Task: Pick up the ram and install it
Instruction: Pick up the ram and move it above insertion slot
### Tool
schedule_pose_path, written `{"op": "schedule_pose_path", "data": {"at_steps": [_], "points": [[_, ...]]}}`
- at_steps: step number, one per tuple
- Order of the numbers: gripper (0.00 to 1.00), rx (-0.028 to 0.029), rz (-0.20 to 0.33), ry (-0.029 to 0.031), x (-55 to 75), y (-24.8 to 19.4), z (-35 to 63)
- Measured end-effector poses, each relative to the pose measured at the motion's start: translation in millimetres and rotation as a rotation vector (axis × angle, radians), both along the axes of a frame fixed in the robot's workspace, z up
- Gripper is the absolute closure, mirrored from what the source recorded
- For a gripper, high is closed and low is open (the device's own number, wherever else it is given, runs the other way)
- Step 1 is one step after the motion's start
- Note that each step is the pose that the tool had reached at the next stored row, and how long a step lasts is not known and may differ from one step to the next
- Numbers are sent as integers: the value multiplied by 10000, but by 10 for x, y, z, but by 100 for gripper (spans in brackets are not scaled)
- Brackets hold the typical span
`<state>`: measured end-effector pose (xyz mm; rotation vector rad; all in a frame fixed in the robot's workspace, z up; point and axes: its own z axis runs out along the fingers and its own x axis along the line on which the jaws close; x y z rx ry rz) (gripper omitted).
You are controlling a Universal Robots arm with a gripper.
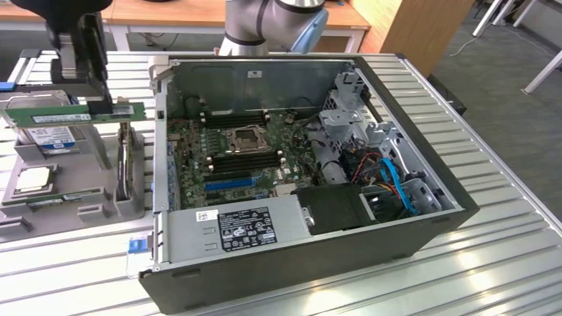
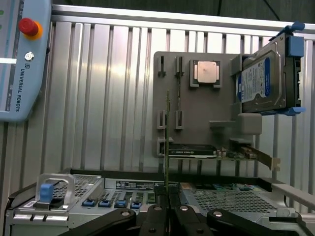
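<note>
While ram [image 1: 52, 117] in gripper [image 2: 168, 197], pendant [image 2: 19, 64] lbl "UNIVERSAL ROBOTS".

The claw [image 1: 99, 104] grips the ram [image 1: 49, 118] over the grey holder [image 1: 91, 212].

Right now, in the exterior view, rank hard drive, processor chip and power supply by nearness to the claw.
1. hard drive, just below the claw.
2. processor chip, farther along the grey holder.
3. power supply, inside the case.
</note>
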<state>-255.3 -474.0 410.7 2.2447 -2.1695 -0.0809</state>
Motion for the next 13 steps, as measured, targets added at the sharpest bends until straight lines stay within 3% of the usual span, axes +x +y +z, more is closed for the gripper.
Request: {"op": "schedule_pose_path", "data": {"at_steps": [13], "points": [[88, -2, 0, 94, 426, -1, 1]]}}
